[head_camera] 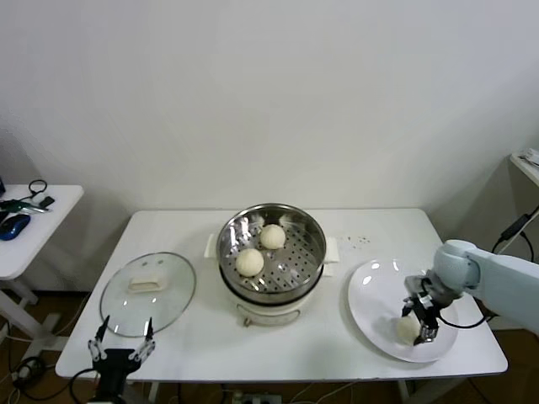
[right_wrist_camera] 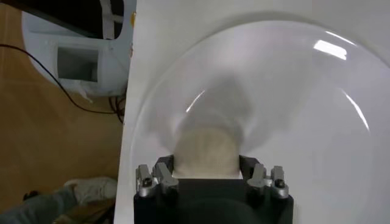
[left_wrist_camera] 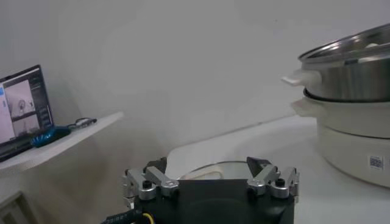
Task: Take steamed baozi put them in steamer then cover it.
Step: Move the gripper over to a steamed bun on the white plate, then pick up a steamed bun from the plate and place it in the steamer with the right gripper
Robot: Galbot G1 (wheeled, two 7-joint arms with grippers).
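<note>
Right gripper [head_camera: 418,325] is closing on a baozi [right_wrist_camera: 206,152] on the plate [head_camera: 370,290]; the steamer [head_camera: 271,248] is sitting off to its left. Left gripper [head_camera: 123,346] is idling wide by the lid [head_camera: 148,292].

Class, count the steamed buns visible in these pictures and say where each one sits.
3. Two baozi lie in the steamer: one toward the back, one nearer the front left. The third sits on the white plate, between the right end effector's fingers. Another may be hidden behind the right arm.

White table [head_camera: 278,337]; glass lid [head_camera: 148,292] at left; steamer [head_camera: 271,252] centre; white plate [head_camera: 375,307] at right
</note>
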